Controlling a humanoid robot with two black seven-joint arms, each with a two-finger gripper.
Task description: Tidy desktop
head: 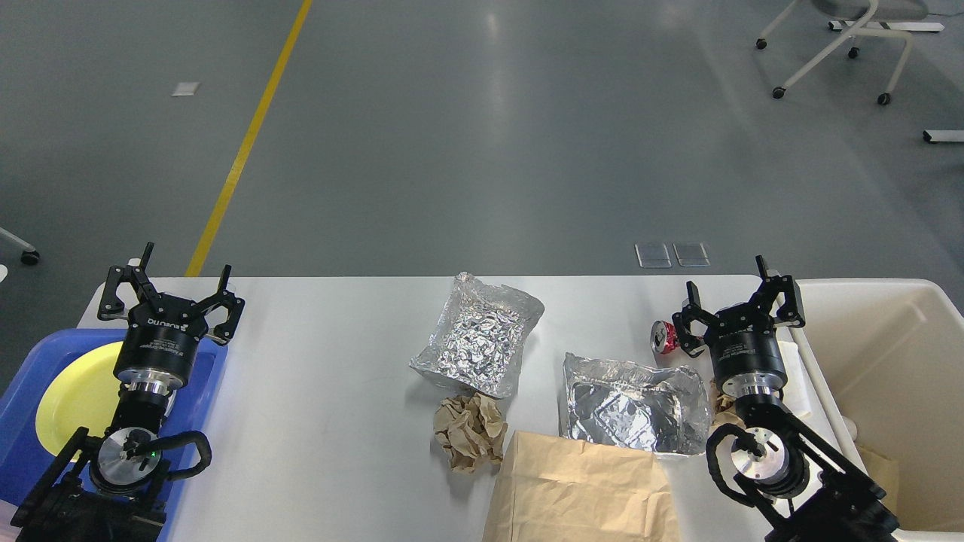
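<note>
The white desktop spans the view. On it lie a crumpled foil container, a flatter foil tray, a ball of crumpled brown paper, a brown paper bag at the front edge and a red can on its side. My left gripper is open and empty above the desktop's back left corner, over the blue tray's far edge. My right gripper is open and empty, just right of the red can.
A blue tray with a yellow plate stands at the left. A cream-white bin stands at the right. A wheeled chair stands on the grey floor far right, beyond the table.
</note>
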